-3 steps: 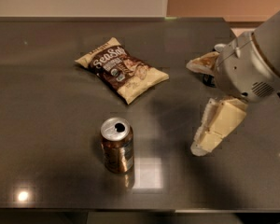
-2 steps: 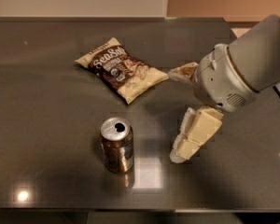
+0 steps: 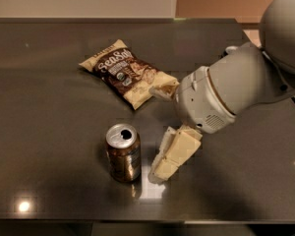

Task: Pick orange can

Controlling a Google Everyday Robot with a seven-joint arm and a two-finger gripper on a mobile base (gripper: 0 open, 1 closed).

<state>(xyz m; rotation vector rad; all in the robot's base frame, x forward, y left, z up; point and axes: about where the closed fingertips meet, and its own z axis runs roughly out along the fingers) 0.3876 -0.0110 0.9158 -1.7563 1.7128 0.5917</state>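
The orange can (image 3: pixel 123 153) stands upright on the dark table (image 3: pixel 49 112), front centre, with a copper body and a silver opened top. My gripper (image 3: pixel 155 134) is just right of the can, low over the table and open. One pale finger (image 3: pixel 171 154) reaches down close beside the can's right side without touching it. The other finger (image 3: pixel 162 90) points toward the chip bag's corner. Nothing is held.
A cream and brown chip bag (image 3: pixel 129 73) lies flat behind the can, left of my wrist. My bulky white arm (image 3: pixel 236 87) covers the right side of the table. The table's front edge (image 3: pixel 137 221) runs just below the can.
My gripper has moved left across the table toward the can, from the right side to right beside it. The can and the chip bag have not moved.
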